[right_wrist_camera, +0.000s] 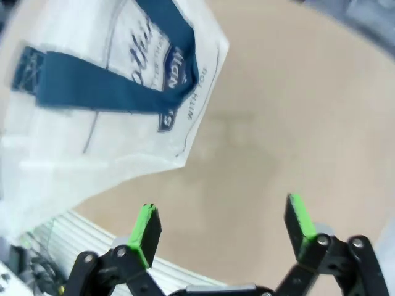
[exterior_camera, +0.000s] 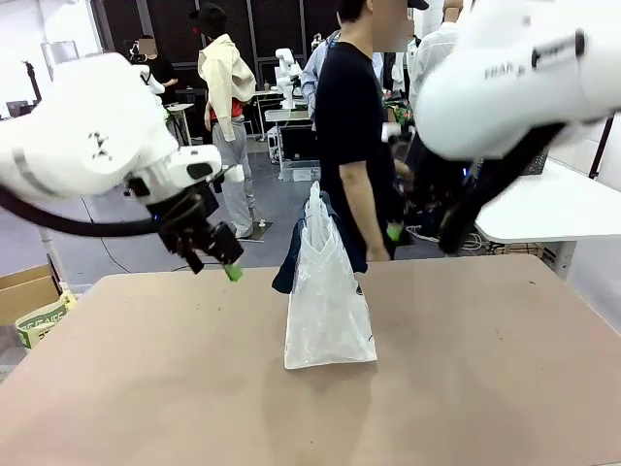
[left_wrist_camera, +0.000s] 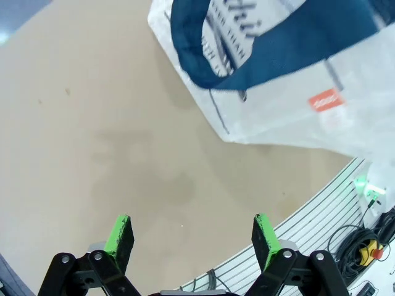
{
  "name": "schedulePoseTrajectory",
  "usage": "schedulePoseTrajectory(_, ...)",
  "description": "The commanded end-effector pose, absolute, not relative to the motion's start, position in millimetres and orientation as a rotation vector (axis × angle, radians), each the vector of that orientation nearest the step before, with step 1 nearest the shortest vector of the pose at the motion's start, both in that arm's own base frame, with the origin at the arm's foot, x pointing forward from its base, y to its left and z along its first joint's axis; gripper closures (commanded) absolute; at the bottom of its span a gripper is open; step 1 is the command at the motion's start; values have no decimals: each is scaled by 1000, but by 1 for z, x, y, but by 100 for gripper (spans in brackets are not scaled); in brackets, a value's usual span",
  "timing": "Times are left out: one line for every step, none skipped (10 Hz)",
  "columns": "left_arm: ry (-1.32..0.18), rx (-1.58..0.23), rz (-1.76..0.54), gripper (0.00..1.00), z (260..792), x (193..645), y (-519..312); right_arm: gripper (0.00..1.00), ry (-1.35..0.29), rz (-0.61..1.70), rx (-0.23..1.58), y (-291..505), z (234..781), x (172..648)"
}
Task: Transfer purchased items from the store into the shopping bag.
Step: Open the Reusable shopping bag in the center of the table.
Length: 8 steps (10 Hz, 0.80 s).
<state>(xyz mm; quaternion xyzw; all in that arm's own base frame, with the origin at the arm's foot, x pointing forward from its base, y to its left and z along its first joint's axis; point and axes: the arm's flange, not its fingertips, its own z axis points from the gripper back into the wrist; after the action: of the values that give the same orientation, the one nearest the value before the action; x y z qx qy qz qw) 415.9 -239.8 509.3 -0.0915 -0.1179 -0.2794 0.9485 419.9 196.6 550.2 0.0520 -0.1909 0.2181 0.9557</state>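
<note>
- Shopping bag [exterior_camera: 328, 311]: white with printed lettering, navy handles, standing upright at the middle of the table [exterior_camera: 146, 388], just in front of the person [exterior_camera: 351, 126]
- Left gripper [left_wrist_camera: 192, 231]: jaws wide, empty, raised over the table left of the bag
- Right gripper [right_wrist_camera: 225, 225]: jaws wide, empty, raised right of the bag

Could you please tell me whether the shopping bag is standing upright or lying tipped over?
Upright: the bag stands on its base on the table, its narrow top pointing up.
</note>
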Motion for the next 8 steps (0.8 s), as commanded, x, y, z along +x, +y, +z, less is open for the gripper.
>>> schedulePoseTrajectory(-271,-178,-558,0,533,438,-254,0,-394,366,55,216,579,443)
schedulePoseTrajectory(-287,-163,-559,0,542,444,-262,0,-403,351,41,221,589,447)
schedulePoseTrajectory(-319,-214,-619,0,545,443,-263,0,-422,402,-3,218,584,446)
schedulePoseTrajectory(-286,-192,-578,0,540,433,-254,0,-416,381,86,210,591,436)
schedulePoseTrajectory(-286,-192,-578,0,540,433,-254,0,-416,381,86,210,591,436)
schedulePoseTrajectory(-286,-192,-578,0,540,433,-254,0,-416,381,86,210,591,436)
schedulePoseTrajectory(-297,-196,-588,0,545,440,-261,0,-416,381,86,210,591,436)
schedulePoseTrajectory(-293,-189,-484,0,554,441,-268,0,-423,385,66,215,595,442)
